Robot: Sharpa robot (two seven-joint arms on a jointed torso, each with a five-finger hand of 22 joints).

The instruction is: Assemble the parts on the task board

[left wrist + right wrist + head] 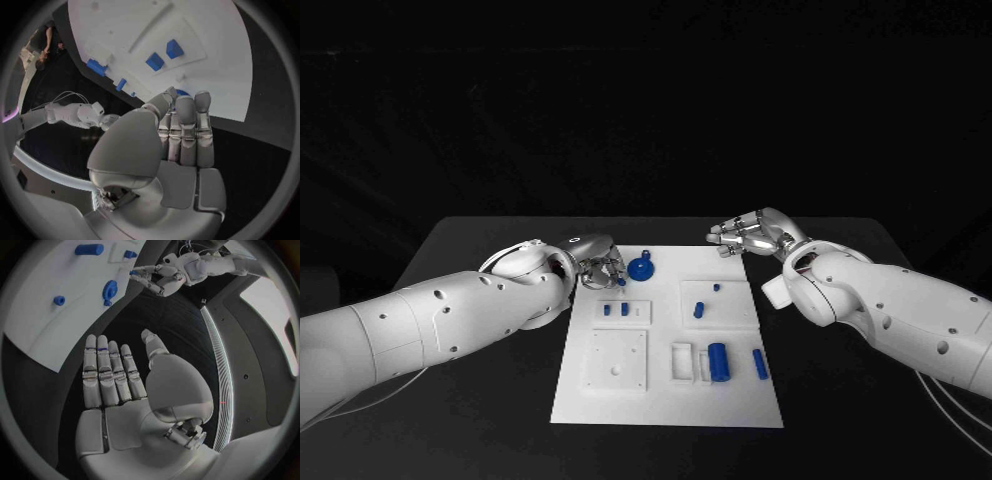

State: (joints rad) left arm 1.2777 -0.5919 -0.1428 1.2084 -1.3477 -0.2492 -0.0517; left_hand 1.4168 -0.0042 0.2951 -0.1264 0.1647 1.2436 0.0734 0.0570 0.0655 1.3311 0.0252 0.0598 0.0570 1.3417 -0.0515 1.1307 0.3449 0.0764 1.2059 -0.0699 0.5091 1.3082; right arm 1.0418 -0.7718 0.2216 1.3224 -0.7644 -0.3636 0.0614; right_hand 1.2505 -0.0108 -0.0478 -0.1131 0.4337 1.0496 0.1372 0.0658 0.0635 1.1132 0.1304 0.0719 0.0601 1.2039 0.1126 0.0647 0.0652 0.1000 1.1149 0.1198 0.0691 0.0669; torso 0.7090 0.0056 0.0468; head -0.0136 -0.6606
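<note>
Black table (473, 250) bears the task board (668, 400); left hand (596, 262) holding a small blue part, right hand (750, 235) part open, holding nothing.

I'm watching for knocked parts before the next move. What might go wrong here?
The left hand hovers at the task board's far left corner, close to the round blue part; a careless reach may nudge it. The right hand, part open, would cross above the small blue peg when reaching in.

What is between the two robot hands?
In the head view, the board's far end lies between the left hand and right hand, with a round blue part by the left hand.
</note>
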